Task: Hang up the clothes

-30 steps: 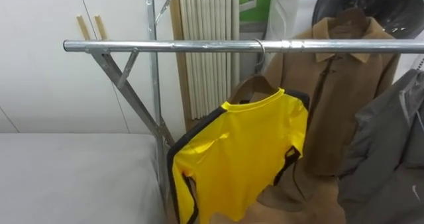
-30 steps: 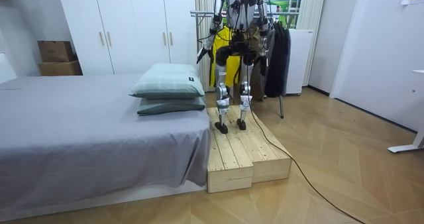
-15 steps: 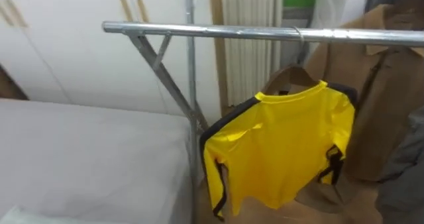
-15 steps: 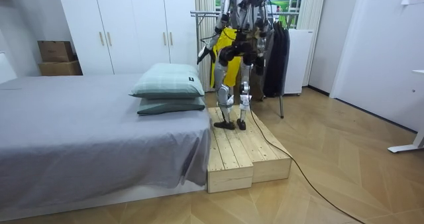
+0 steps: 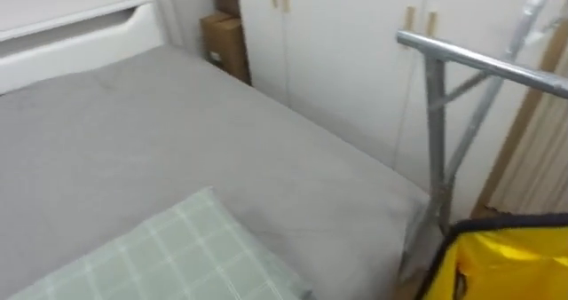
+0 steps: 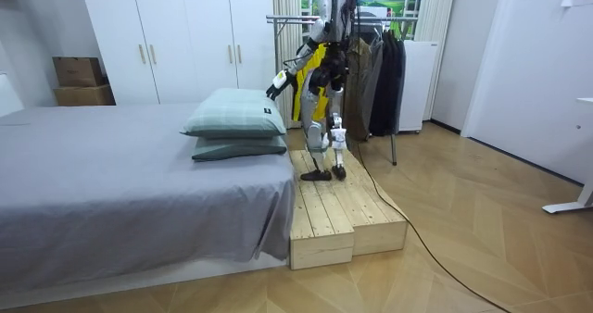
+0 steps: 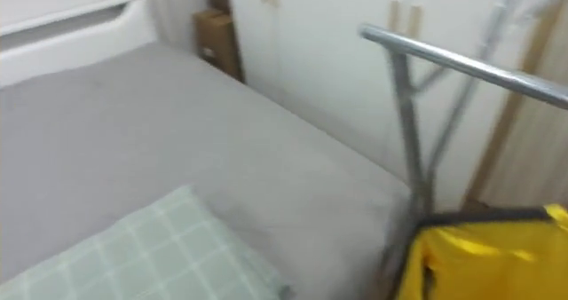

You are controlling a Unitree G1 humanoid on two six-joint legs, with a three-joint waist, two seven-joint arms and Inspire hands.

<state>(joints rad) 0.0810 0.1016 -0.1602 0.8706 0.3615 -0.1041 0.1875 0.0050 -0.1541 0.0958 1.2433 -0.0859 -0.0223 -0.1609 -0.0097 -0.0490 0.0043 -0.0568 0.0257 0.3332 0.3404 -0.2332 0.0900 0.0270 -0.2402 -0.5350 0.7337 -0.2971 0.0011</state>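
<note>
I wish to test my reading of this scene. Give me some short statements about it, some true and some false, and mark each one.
1. The yellow shirt is at the clothes rack, not on the bed. True.
2. The robot stands on the bare floor. False: it stands on the wooden platform beside the bed.
3. Two pillows lie stacked on the bed. True.
4. The wardrobe has its doors open. False: the doors are shut.
</note>
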